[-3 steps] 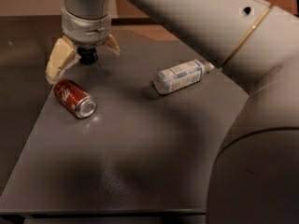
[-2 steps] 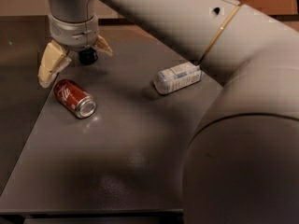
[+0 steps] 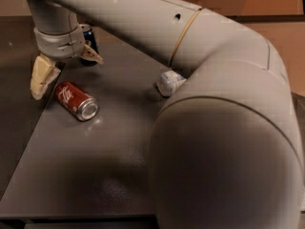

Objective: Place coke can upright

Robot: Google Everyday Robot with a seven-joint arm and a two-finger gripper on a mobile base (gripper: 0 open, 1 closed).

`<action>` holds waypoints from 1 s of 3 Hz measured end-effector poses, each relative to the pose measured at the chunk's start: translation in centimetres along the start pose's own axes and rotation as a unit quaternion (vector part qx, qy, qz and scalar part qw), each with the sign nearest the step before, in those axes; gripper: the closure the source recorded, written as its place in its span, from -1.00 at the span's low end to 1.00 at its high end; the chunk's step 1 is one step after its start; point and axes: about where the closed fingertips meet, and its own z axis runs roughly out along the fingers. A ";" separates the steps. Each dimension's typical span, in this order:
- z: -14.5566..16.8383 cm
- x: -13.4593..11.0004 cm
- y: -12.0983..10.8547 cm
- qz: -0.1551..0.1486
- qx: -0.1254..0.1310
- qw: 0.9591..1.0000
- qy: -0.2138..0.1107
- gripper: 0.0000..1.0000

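Note:
The coke can (image 3: 76, 100) is red with white script and lies on its side on the dark table (image 3: 109, 175), its silver end facing front right. My gripper (image 3: 66, 68) hangs just above and behind the can, at its far left end. It is open and empty. One tan finger (image 3: 43, 78) reaches down left of the can, and the other finger (image 3: 90, 55) sits higher, behind the can. Neither touches the can.
A dark blue can (image 3: 89, 37) stands behind the gripper, partly hidden by it. A clear bottle with a white label (image 3: 169, 82) lies at mid table, mostly hidden by my arm (image 3: 224, 142). The arm fills the right half of the view.
The gripper has shifted a little left while staying open over the can. The arm has swung closer and now covers most of the bottle. The can has not moved.

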 end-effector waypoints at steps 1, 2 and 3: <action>1.4 -0.3 0.8 -0.004 -0.003 1.000 0.015 -1.00; 2.7 0.1 1.3 -0.003 -0.007 1.000 0.029 -1.00; 3.9 0.8 1.7 -0.001 -0.012 0.999 0.042 -0.63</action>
